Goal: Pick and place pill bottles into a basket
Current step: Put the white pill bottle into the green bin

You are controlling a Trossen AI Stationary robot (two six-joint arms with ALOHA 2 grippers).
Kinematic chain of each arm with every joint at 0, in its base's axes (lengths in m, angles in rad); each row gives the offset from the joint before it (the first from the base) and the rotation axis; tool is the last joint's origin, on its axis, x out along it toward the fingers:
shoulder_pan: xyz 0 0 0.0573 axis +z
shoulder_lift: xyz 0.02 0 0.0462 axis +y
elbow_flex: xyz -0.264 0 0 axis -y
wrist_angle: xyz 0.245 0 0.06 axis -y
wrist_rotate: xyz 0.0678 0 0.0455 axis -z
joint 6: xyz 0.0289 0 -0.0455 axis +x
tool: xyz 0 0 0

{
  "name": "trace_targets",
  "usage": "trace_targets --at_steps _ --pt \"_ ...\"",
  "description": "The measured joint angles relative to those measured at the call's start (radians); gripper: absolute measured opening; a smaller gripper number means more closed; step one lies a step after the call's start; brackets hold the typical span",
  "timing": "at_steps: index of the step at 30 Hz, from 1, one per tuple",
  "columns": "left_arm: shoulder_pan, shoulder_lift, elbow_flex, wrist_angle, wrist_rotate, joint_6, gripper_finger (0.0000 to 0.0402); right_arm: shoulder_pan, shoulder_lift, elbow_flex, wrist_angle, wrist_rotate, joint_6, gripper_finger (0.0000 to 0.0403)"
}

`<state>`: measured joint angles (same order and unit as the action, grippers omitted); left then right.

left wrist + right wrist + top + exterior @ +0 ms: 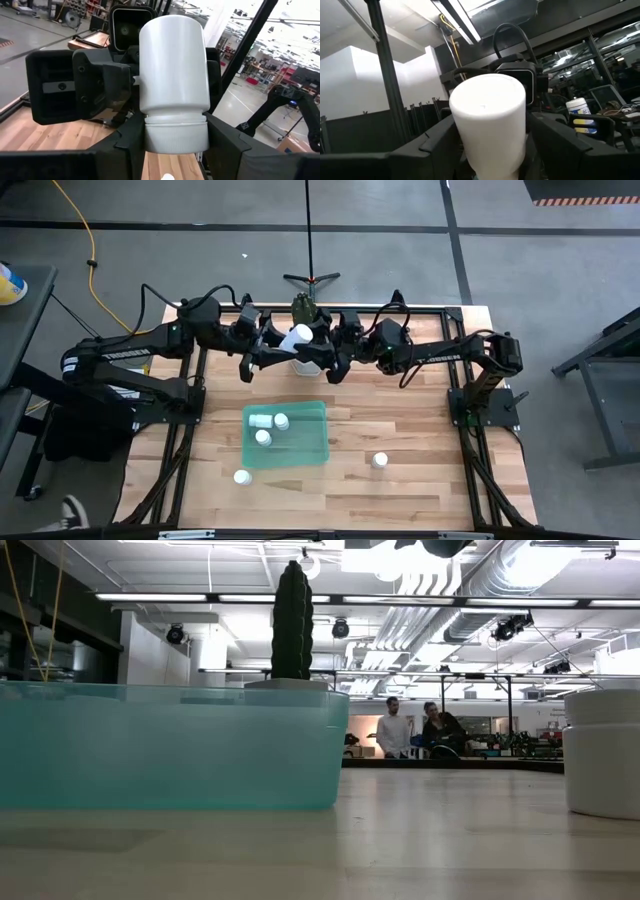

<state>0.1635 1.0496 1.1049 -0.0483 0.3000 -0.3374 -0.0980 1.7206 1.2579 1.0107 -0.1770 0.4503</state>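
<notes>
Both grippers meet above the table's far middle, over a white pot with a cactus [305,364]. A white pill bottle [300,336] is held between them, clear of the table and tilted. My left gripper [283,346] is shut on its cap end and my right gripper [322,350] on its body. The teal-green basket [300,452] lies flat on the table's middle with three white bottles [268,423] inside. Two more bottles stand on the table: one by the basket's near left corner [241,477], one to its right [380,461]. My left gripper pinches the bottle's ribbed white cap [176,137] between its two fingers [127,147], one on each side. The body reaches out past the fingertips toward the other gripper, lifted clear. My right gripper has its two fingers [437,140] against opposite sides of the bottle's body [490,135], below its flat base end [487,102], which points back toward this wrist. It comes from the side opposite my left gripper. The bottle is clear of the table.
The cactus [291,620] shows behind the basket wall [170,745] in the low view, with a white bottle [605,750] close at the right. A black stand [310,278] is behind the table. People show far off in the room [420,730].
</notes>
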Motion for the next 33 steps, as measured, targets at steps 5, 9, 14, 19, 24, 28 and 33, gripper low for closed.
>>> trace_targets --at_steps 5,9,14,19,24,28,33 --pt "0.000 -0.001 0.000 -0.004 0.000 -0.002 0.0194 -0.006 0.000 0.000 0.000 -0.002 -0.004 0.0228" --pt "0.000 -0.003 0.000 -0.006 -0.001 -0.004 0.0194 -0.008 0.000 0.000 0.000 -0.001 -0.007 0.0228" --pt "0.000 -0.003 0.000 -0.006 -0.003 -0.005 0.0194 -0.014 -0.004 0.000 0.000 0.001 -0.022 0.0229" --pt "0.000 -0.003 0.001 -0.006 -0.005 -0.007 0.0194 -0.019 -0.011 -0.001 -0.003 -0.002 -0.025 0.0229" --pt "0.000 -0.003 0.001 -0.006 -0.003 -0.007 0.0194 -0.019 -0.013 -0.001 -0.012 -0.001 -0.023 0.0229" --pt "0.000 -0.003 0.001 -0.006 -0.001 -0.007 0.0194 -0.020 -0.013 -0.001 -0.012 -0.001 -0.013 0.0235" --pt "0.000 -0.006 0.002 0.003 0.006 -0.007 0.0194 -0.020 -0.013 0.058 -0.101 -0.001 -0.019 0.0272"
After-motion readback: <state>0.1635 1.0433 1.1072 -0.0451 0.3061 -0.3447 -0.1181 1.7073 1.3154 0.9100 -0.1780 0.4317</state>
